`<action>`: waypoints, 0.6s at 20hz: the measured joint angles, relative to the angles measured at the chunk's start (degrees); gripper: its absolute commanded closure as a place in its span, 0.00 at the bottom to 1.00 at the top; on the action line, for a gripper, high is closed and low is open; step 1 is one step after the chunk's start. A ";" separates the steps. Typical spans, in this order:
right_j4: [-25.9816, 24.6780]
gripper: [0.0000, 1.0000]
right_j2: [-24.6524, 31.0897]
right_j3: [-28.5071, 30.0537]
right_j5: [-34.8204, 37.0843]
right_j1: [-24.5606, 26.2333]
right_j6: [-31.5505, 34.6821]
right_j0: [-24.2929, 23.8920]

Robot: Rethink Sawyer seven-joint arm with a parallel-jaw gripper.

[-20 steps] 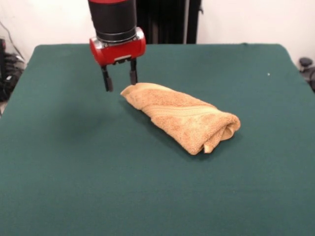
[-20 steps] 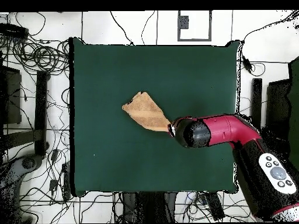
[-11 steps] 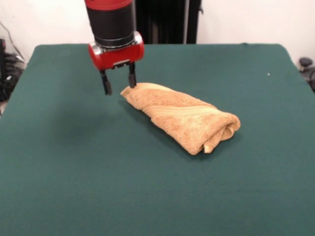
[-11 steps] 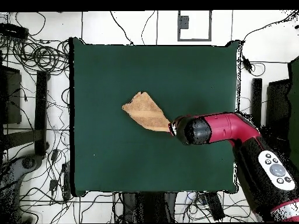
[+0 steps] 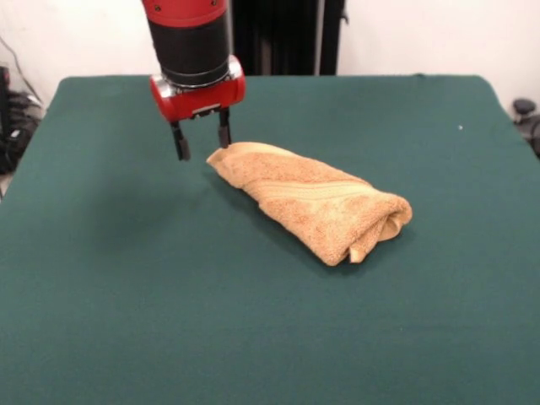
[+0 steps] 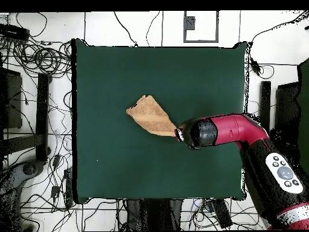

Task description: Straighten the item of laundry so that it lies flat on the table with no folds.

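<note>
The item of laundry (image 5: 314, 199) is a golden-tan towel, rolled and folded into a bundle on the dark green table (image 5: 126, 295). A paler woven band runs along its top. My gripper (image 5: 202, 142) hangs open just above the table at the bundle's far left tip, holding nothing. One fingertip (image 5: 224, 138) is close beside the towel's edge. In the overhead view the item of laundry (image 6: 149, 116) lies near the table's (image 6: 121, 72) middle, and the red arm's end (image 6: 194, 134) covers the gripper right by the towel's lower right corner.
Cables and equipment (image 6: 36, 90) lie on the floor around the table. A black stand (image 5: 287, 38) rises behind the table's far edge.
The gripper has lowered slightly and drifted a little to the left. It stays open. The towel has not moved.
</note>
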 measured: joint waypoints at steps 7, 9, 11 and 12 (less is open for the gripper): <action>-2.83 0.00 0.01 -1.15 2.69 0.09 0.00 0.80; -3.42 0.00 0.01 -1.27 2.84 0.21 0.00 0.74; -3.65 0.00 0.02 -1.30 2.84 0.60 0.00 0.55; -3.66 0.00 0.01 -1.30 2.84 0.95 0.00 0.37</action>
